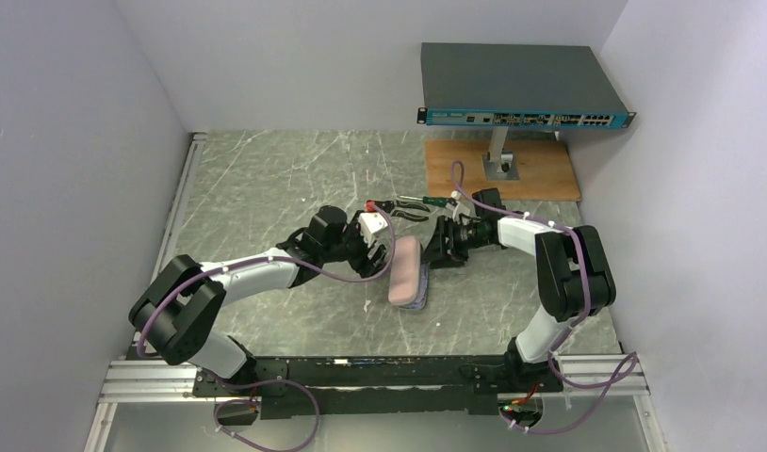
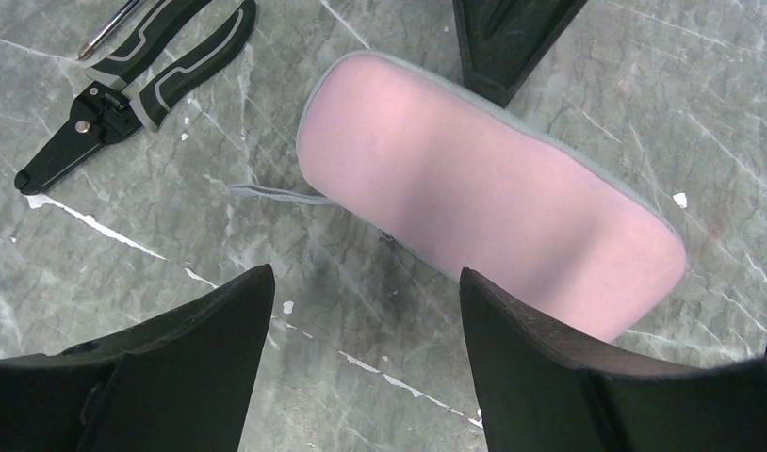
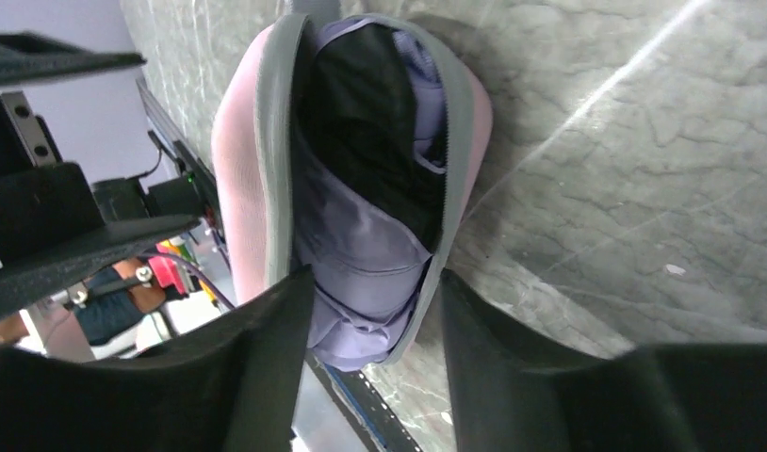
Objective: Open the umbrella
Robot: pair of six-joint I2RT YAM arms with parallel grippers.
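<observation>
Two spread grippers at a pink case, with the umbrella inside.

The right gripper [image 3: 375,282] has its fingers wide apart, one on each side of the near end of the case [image 3: 238,188]; I cannot tell if they touch it. The case is unzipped, and the folded umbrella [image 3: 361,235] shows in the gap as lilac fabric with black beside it. The left gripper [image 2: 366,278] is also spread and holds nothing; it hovers just beside the closed pink side of the case. The case lies on the grey marbled table [image 2: 644,85], between the two grippers. Black cutters [image 2: 125,80] lie near, not touching the case.
</observation>
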